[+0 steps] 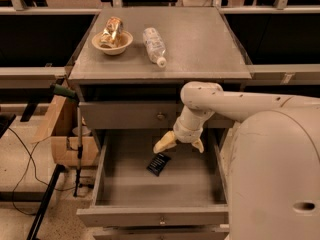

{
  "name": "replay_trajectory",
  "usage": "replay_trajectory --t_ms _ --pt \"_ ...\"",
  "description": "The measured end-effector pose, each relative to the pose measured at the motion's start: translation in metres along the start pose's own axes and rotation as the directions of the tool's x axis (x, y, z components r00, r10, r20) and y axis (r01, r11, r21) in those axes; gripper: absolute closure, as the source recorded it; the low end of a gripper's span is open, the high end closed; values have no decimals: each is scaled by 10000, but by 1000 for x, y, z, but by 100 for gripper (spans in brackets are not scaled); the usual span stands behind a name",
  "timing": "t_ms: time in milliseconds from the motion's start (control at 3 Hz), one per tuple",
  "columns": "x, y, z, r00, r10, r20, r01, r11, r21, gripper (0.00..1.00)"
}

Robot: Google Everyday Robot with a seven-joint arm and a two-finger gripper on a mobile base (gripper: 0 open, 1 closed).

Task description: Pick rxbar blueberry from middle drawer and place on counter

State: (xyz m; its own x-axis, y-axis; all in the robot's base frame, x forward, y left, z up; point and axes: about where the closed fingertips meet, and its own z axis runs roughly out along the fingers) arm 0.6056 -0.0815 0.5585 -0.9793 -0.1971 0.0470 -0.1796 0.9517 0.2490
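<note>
Grey counter (200, 44) on top, middle drawer (150, 191) open below. Your gripper (181, 145) hovers inside the drawer, fingers apart, just above the rxbar blueberry (158, 164), which lies flat on the drawer floor. Probably light, with a slick wrapper and slightly bendy: pinch across the narrow width, mid-length.

Single view, high and near, apparently from the robot itself, facing forward and down over counter (200, 44) and open drawer (125, 184). Gripper (181, 145) mid-frame, inside the drawer, fingers spread.
</note>
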Motion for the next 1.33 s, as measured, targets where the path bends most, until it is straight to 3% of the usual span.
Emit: replay_trajectory --t_ms 667,1333 --pt "-2 0 2 9997 189 152 -189 9998 24 0" --pt "-31 13 33 9914 356 1263 -337 9993 -165 0"
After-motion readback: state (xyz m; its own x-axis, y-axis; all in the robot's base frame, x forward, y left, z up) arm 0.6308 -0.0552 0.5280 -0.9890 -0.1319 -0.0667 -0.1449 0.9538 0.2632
